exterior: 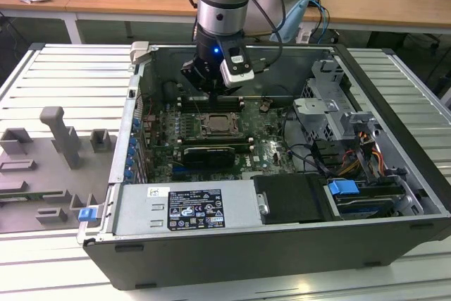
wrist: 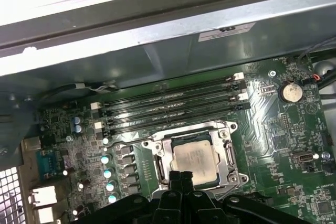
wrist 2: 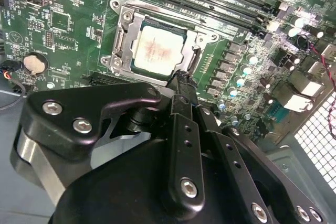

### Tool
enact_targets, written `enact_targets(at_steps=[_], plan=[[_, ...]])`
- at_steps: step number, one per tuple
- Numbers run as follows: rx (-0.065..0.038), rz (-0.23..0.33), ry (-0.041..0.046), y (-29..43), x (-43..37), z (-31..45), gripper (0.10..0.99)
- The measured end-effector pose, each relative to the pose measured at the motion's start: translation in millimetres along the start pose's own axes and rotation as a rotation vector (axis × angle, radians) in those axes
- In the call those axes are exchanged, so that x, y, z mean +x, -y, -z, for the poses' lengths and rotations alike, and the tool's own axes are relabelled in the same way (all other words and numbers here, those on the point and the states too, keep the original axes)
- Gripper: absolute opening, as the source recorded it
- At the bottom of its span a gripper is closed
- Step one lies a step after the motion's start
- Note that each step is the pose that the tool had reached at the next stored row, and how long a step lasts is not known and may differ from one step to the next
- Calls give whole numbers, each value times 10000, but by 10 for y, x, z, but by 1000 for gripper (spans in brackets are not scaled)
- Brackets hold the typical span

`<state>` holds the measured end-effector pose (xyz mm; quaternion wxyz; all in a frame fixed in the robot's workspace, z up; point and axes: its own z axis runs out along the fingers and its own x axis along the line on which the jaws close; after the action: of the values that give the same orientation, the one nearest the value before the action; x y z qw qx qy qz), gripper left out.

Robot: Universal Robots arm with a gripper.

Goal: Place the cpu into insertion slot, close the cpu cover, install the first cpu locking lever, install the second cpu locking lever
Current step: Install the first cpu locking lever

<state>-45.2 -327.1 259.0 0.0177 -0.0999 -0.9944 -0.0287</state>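
Note:
The cpu [wrist 2: 156,51] lies flat in the insertion slot [wrist 2: 137,65] on the green motherboard, its dull silver top showing in both wrist views [wrist: 195,160]. The silver cpu cover [wrist 2: 124,29] lies down around the chip as a frame [wrist: 157,149]. My gripper [wrist 2: 181,78] is shut with nothing between its fingers. Its black tips [wrist: 181,176] hover at one edge of the socket, close to the cover's rim. I cannot tell whether they touch it. In the exterior view the gripper [exterior: 210,88] hangs inside the open computer case, just behind the socket [exterior: 218,124].
Long black memory slots [wrist: 173,106] run beside the socket. A coin battery [wrist: 290,92] and rows of capacitors [wrist: 107,171] sit nearby. The case wall [wrist: 173,51] rises behind. A drive cage [exterior: 331,107], cables and a power supply [exterior: 190,206] crowd the case.

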Motion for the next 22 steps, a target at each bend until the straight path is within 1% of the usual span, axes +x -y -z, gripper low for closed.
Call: enact_targets(at_steps=[2, 8, 14, 16, 17, 20, 21, 22], plan=[[2, 45, -2, 0, 0, 0, 106], [20, 520, -24, 1, 5, 0, 106], [11, 568, 42, 19, 92, -3, 106], [-4, 576, 130, 23, 113, -4, 106], [-32, 585, 283, 27, 132, -7, 106], [-83, 605, 582, 32, 152, -14, 106], [-108, 613, 735, 33, 159, -16, 106], [-129, 620, 852, 34, 164, -18, 106]])
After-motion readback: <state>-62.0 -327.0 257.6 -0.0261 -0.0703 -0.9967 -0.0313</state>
